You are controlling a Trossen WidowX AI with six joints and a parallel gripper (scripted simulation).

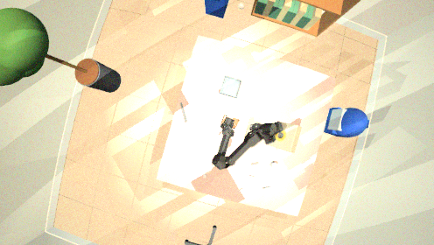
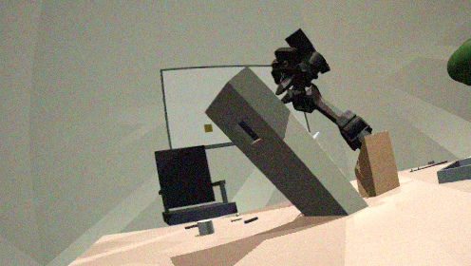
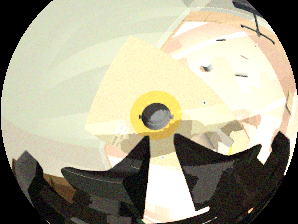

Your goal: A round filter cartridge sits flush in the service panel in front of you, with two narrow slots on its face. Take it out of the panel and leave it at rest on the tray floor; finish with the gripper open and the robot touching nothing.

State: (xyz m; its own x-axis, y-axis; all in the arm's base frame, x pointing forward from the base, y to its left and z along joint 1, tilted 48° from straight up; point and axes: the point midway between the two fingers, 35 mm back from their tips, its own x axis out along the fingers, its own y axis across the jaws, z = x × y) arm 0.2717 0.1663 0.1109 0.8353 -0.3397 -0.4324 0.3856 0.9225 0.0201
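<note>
The round filter cartridge point(image 3: 157, 115) point(image 1: 281, 136) has a dark grey face inside a yellow ring and sits in the tilted service panel point(image 3: 127, 76) point(image 2: 285, 152). My gripper point(image 3: 161, 139) point(image 1: 276, 131) point(image 2: 285, 81) is at the upper part of the panel face, pointing at the cartridge, with its fingertips just below the ring in the wrist view. The fingers stand a little apart with bare panel showing between them, and they hold nothing. I cannot make out the slots. The tray point(image 1: 222, 87) point(image 2: 456, 172) lies apart from the panel.
A tan block point(image 2: 377, 163) carries the arm's base beside the panel. A dark chair point(image 2: 185, 185) and a small grey cylinder point(image 2: 205, 227) stand beyond it. A blue object point(image 1: 347, 122), a dark barrel point(image 1: 98, 75) and a shelf point(image 1: 297, 10) ring the floor.
</note>
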